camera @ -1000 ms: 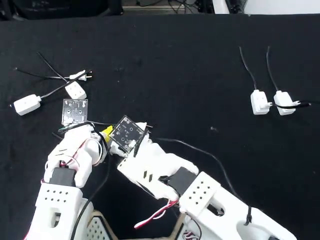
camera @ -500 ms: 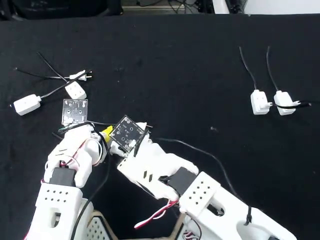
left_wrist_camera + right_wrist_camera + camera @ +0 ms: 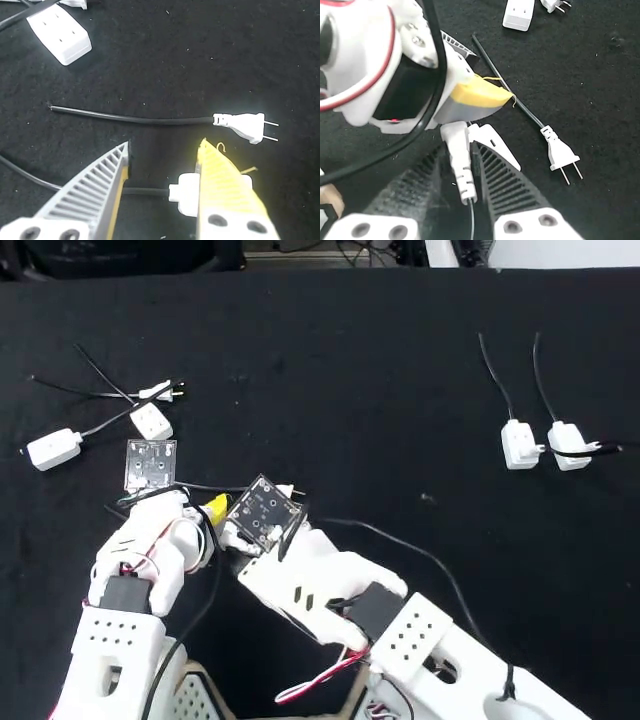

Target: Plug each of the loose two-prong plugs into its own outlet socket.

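Front-left of table (image 3: 380, 390): right gripper (image 3: 460, 146) pinching white plug (image 3: 459, 165) by body. Left gripper (image 3: 164, 145) part open, same plug lying between its fingers, just beside yellow finger (image 3: 220, 185). Second plug (image 3: 245, 126) loose on table nearby, prongs free. Socket block (image 3: 59, 32) farther off, unplugged.

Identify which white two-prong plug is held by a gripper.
The white two-prong plug clamped in the right gripper; the other white plug nearby lies loose on the black table, prongs bare.
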You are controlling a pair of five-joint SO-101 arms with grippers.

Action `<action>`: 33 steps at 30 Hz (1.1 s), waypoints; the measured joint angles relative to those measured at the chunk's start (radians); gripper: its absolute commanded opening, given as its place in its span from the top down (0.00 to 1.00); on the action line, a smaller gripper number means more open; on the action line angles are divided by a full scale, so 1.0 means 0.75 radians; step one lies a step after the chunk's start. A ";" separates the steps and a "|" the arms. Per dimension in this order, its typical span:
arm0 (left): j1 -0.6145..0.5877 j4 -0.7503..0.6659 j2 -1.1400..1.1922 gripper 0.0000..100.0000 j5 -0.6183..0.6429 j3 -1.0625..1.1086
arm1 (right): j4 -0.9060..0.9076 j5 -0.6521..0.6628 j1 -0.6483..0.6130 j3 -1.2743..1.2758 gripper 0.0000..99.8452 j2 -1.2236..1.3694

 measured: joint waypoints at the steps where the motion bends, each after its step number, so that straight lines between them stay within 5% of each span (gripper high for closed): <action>1: 0.000 0.000 0.000 0.78 0.000 0.000 | 0.000 0.000 0.000 0.000 0.99 0.000; 27: 0.000 0.000 0.000 0.78 0.000 -0.002 | -0.020 -0.094 0.018 0.002 0.99 0.000; 33: -0.217 0.012 0.018 0.78 -0.002 -0.041 | -0.041 -0.100 0.115 0.000 0.99 -0.004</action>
